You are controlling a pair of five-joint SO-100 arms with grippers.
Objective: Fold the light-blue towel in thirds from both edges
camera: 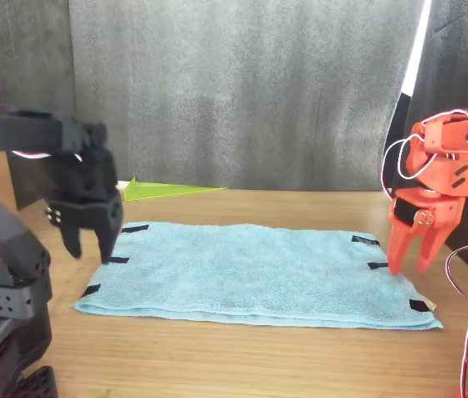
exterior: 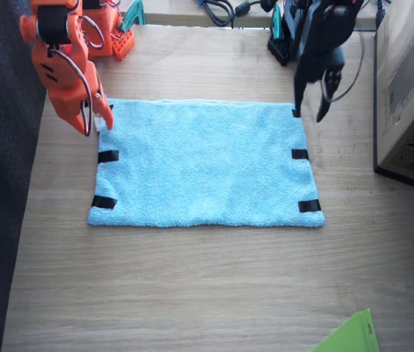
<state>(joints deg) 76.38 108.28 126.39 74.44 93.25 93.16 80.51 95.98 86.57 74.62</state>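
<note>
Counter is carrying the light-blue towel, lying flat, long axis running arm to arm. Right end effector is hovering at one taped short edge's far corner, left end effector at the other; both jaws are gaping, holding nothing.

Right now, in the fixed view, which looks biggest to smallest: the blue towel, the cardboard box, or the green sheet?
1. light-blue towel
2. cardboard box, cut off by the frame
3. lime-green sheet, only a corner shows
</note>
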